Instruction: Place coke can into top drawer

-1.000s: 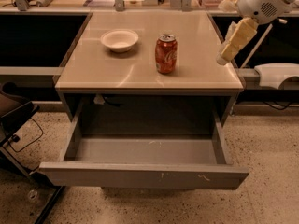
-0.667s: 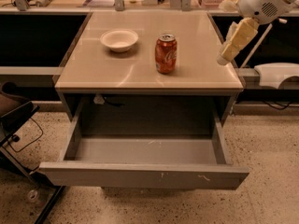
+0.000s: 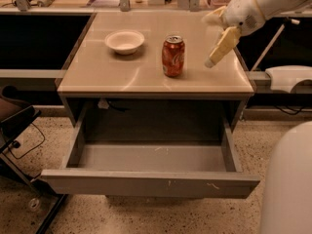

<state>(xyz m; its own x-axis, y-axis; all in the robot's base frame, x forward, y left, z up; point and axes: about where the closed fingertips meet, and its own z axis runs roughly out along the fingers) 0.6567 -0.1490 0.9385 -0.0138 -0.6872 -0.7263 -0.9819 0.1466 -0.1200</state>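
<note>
Hovering our gripper [image 3: 219,44] over the right edge of the table [image 3: 97,77], we are holding nothing, and it is spread wide open. The coke can [image 3: 173,56] is standing upright mid-table, near the gripper but apart from it, beside a white bowl [image 3: 125,41]. The top drawer [image 3: 151,182] is sitting pulled out below, ready, we are judging, to receive the can. We are seeing white script on the can but cannot read it.
</note>
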